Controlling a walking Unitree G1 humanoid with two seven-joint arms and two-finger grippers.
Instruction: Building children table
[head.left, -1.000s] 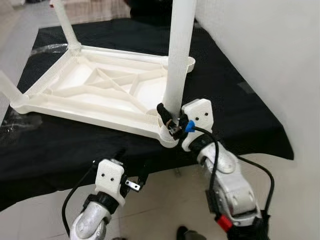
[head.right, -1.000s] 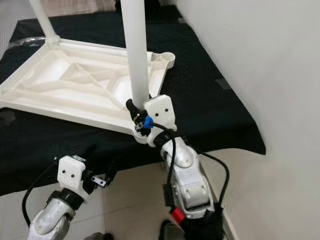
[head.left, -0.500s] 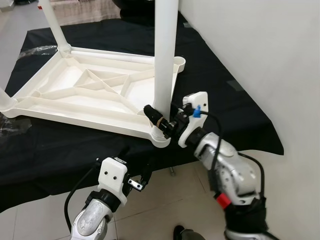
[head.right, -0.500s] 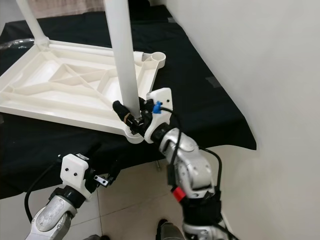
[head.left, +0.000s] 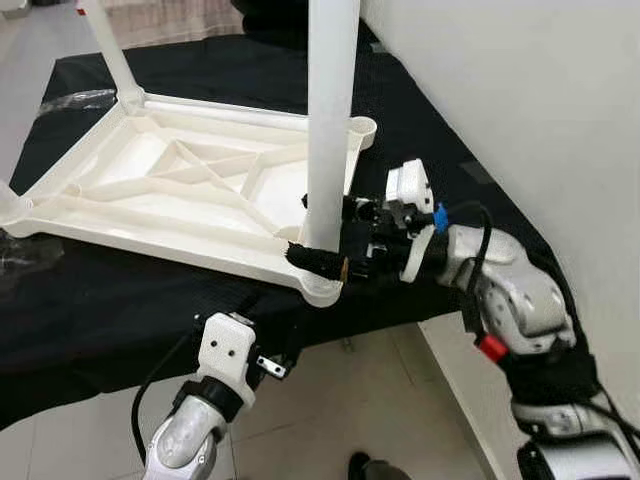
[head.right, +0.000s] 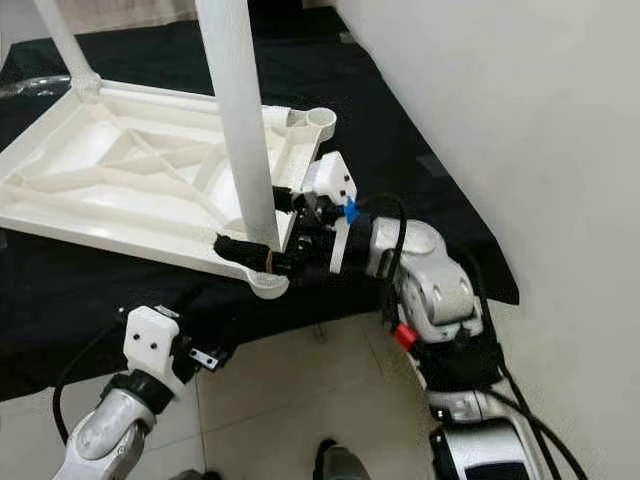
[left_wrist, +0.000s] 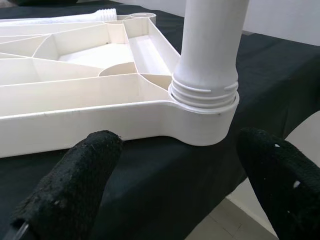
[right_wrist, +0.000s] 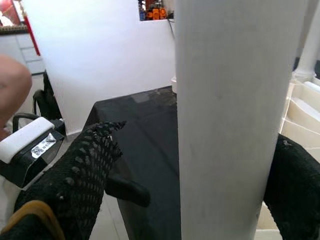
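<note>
Right gripper (head.left: 325, 235) reaches in from the right side of the black-covered table (head.left: 470, 225), fingers spread either side of the near white leg (head.left: 330, 110) right at its base, one black finger (head.left: 315, 260) on the near side of the leg, the other on the far side; right wrist view has the leg between the two fingers with gaps showing, so open around it, not clearly clamped. That leg stands upright in the near right corner socket (left_wrist: 205, 107) of the upturned white tabletop (head.left: 190, 190), threads still visible above the socket rim in the left wrist view. Tabletop lies underside up on the black cloth, ribs showing, its near right corner at the table's near edge. Another leg (head.left: 105, 45) stands tilted at the far left corner, a third one (head.left: 8, 205) at the near left corner, cut by the frame. Far right corner socket (head.left: 362, 127) holds no leg. Left gripper (head.left: 262, 362) is level with the table top at its near edge, fingers apart and holding nothing, pointing at the near right socket.
</note>
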